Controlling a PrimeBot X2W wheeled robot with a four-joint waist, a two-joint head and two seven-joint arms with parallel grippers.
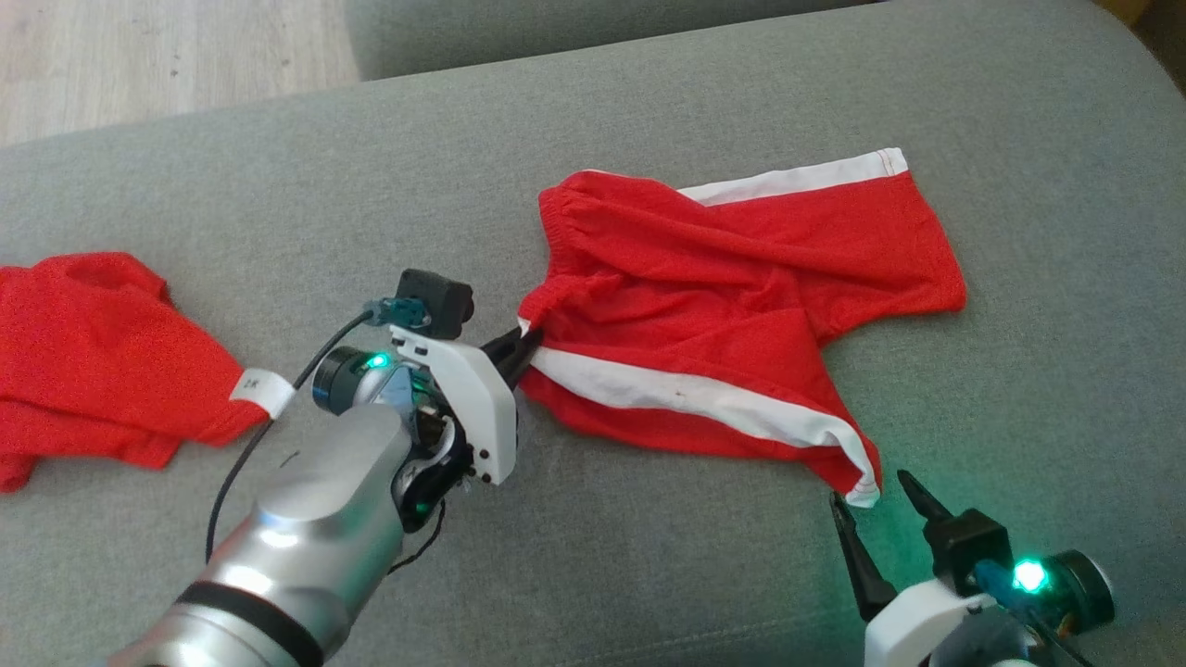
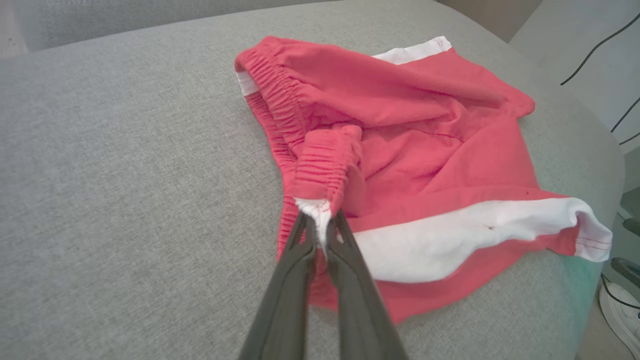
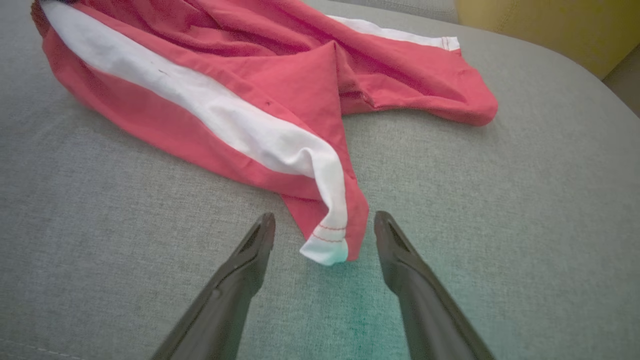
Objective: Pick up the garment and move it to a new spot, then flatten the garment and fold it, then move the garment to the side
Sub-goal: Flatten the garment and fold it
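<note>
Pinching the waistband corner of the red shorts (image 1: 741,306) mid-frame, the left gripper (image 1: 526,346) is pressed shut.
The right gripper (image 1: 869,489) is held spread at lower right, beside the white hem (image 3: 325,245); bare cushion (image 1: 649,574) is seen along the bottom edge, another red garment (image 1: 93,361) at far left.

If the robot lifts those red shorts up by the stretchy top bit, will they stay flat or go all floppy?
Probably floppy: the red shorts lie in soft wrinkles, so they'd likely dangle from the left hand pinching the waistband. They look thin, so probably light. Dragged instead, they might bunch up on the fuzzy grey cushion.
</note>
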